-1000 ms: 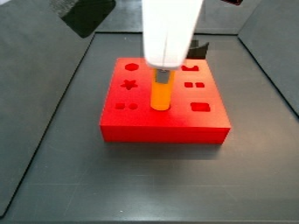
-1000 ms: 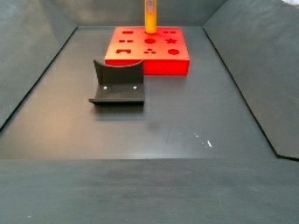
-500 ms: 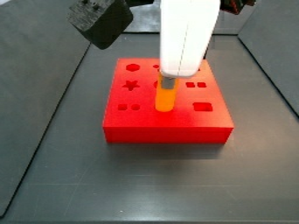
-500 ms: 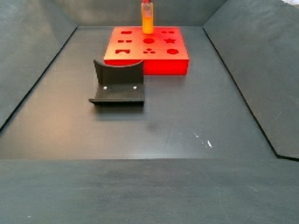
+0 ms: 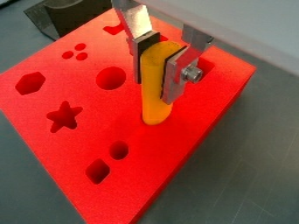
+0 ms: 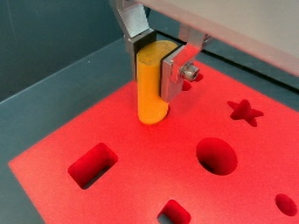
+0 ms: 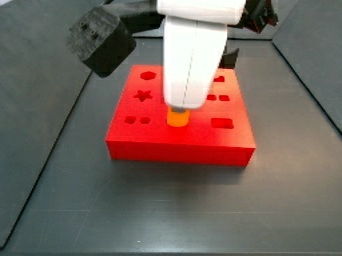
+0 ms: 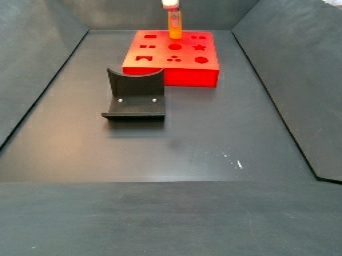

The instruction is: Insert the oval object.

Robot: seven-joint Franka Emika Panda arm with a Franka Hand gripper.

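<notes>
The dark grey table (image 8: 201,200) carries the red block (image 8: 171,72) at its far end, with the fixture (image 8: 134,96) standing close in front of it on the nearer floor. The end effector (image 5: 163,63) hangs directly over the block, its silver fingers (image 5: 177,72) pinching the oval object (image 5: 156,83) by its upper half. Compared with a second ago, far less of the orange-yellow peg shows below the arm in a side view (image 7: 177,117): then a long stretch stood above the red surface, now only a short stub is visible. Both wrist views show the peg upright, its rounded lower end (image 6: 151,112) meeting the block's top face. I judge the peg is going down into its hole, though the hole's mouth is hidden by the peg itself. If so, insertion is well underway and release remains
</notes>
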